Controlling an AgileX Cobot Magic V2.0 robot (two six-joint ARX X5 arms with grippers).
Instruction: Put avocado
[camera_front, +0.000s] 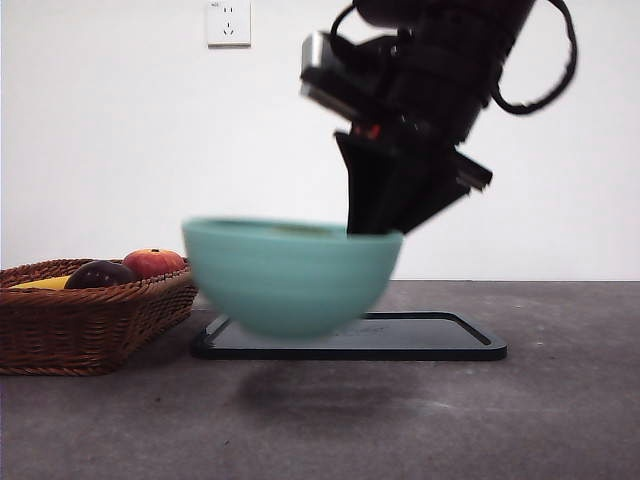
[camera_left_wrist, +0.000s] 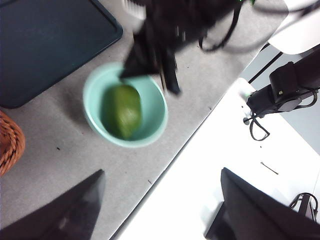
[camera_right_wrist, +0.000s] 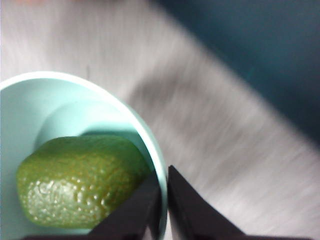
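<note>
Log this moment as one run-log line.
right tool: shut on bowl rim, bowl lifted | avocado: in bowl | left tool: open, idle

The right gripper (camera_right_wrist: 164, 200), two black wedge-shaped jaws below a bulky dark wrist with looping cables, reaches steeply down, its jaws clamped on the rim of the mint-green rounded bowl (camera_front: 290, 275). The left gripper (camera_left_wrist: 160, 210) hangs high, black jaws spread wide apart and holding nothing.
</note>
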